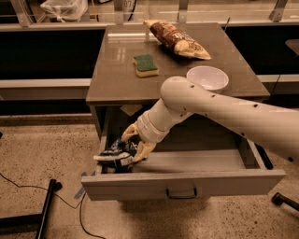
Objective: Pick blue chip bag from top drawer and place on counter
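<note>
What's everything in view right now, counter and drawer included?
blue chip bag: one, dark blue with white, left end of the open drawer
top drawer: one, grey, open, dark handle at centre of its front
counter: one, grey-brown, top of the cabinet
brown chip bag: one, brown and yellow, lying at the counter's back
sponge: one, green over yellow, counter, left of middle
bowl: one, white, counter's front right
plastic bag: one, whitish, behind the counter, upper left
stand leg: one, black, floor at lower left
arm: one, cream, reaching from the right into the drawer
gripper: one, cream, inside the drawer at the blue chip bag's right side
</note>
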Motion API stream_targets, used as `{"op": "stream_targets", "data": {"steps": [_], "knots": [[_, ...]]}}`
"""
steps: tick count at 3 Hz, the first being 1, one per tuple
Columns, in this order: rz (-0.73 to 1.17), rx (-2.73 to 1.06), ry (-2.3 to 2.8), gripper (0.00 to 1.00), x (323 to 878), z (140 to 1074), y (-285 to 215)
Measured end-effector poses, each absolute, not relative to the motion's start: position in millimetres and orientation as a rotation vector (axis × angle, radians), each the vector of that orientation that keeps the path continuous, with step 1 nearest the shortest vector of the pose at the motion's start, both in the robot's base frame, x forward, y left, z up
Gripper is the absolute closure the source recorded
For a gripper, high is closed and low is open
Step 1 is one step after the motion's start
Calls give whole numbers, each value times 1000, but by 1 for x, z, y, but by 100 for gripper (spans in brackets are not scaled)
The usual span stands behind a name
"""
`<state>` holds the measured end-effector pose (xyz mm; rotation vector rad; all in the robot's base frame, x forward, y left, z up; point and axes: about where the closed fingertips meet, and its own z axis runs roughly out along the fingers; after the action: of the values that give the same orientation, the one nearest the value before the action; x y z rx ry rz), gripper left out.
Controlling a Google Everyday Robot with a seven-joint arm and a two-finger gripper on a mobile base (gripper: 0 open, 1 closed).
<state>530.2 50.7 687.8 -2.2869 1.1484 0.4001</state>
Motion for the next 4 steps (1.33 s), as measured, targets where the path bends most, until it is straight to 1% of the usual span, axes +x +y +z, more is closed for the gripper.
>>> {"op": "stream_targets", "data": {"steps": [1,2,3,4], "knots": [[438,-2337,1116,49,530,675,62],[478,-2375,1070,45,527,669,69],[501,-2388,1039,44,525,669,73],[531,-2379,1035,25,525,669,76]]}}
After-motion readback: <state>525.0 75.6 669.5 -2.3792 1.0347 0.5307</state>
